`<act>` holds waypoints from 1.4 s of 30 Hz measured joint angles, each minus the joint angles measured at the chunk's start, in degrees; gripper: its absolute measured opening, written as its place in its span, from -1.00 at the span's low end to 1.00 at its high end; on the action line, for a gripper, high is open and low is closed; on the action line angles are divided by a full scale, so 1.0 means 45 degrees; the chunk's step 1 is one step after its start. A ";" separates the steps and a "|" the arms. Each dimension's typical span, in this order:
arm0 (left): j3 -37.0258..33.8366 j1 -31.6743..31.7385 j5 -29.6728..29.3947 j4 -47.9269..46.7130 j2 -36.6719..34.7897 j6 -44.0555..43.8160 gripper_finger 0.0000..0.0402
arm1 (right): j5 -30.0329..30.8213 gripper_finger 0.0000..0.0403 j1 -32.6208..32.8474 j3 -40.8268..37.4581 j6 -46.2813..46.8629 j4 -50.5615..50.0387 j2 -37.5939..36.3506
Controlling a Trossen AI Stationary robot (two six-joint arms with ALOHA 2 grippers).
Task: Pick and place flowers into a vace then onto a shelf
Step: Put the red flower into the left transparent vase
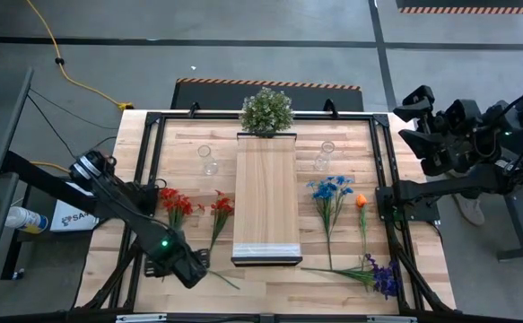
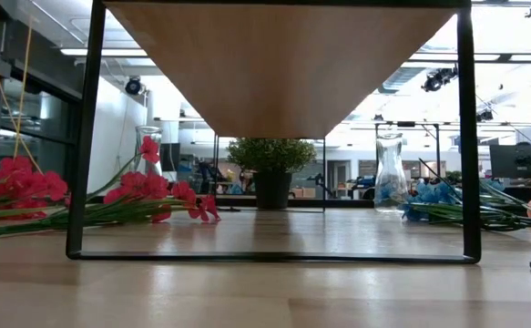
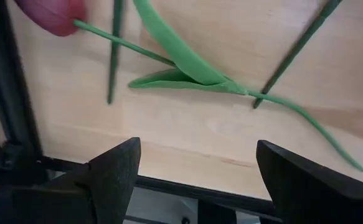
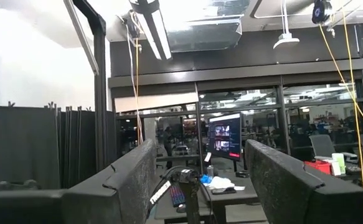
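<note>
The left hand [image 1: 192, 266], fingers spread wide and empty, hovers low over the near-left slatted wooden worktop [image 1: 270, 283], apparently lining up on a thin green stem [image 3: 169, 59] of the loose red artificial flowers [image 1: 177, 205]. The right hand [image 4: 197, 186], part open and empty, waits raised off the far-right corner. Two clear glass vases [image 1: 209, 161] flank the long light-wood shelf [image 1: 266, 193]; the grasp point is hidden from above.

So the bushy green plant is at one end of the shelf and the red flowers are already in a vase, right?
Not quite. The high view shows the red flowers lying flat on the table, left of the shelf. The plant does sit at its far end.
</note>
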 joint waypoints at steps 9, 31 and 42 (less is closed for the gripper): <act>0.0005 0.0492 -0.0330 0.0871 0.0181 -0.0321 0.75 | -0.0001 0.17 0.0000 0.0000 -0.0446 0.0000 -0.0001; 0.0000 0.1971 -0.0221 0.1188 0.1765 -0.0688 0.75 | -0.0337 0.17 -0.0004 0.0000 -0.0466 0.0102 -0.0025; 0.0000 0.1931 0.0494 0.0569 0.1760 -0.0649 0.75 | -0.0332 0.17 -0.0003 0.0000 -0.0486 0.0097 -0.0025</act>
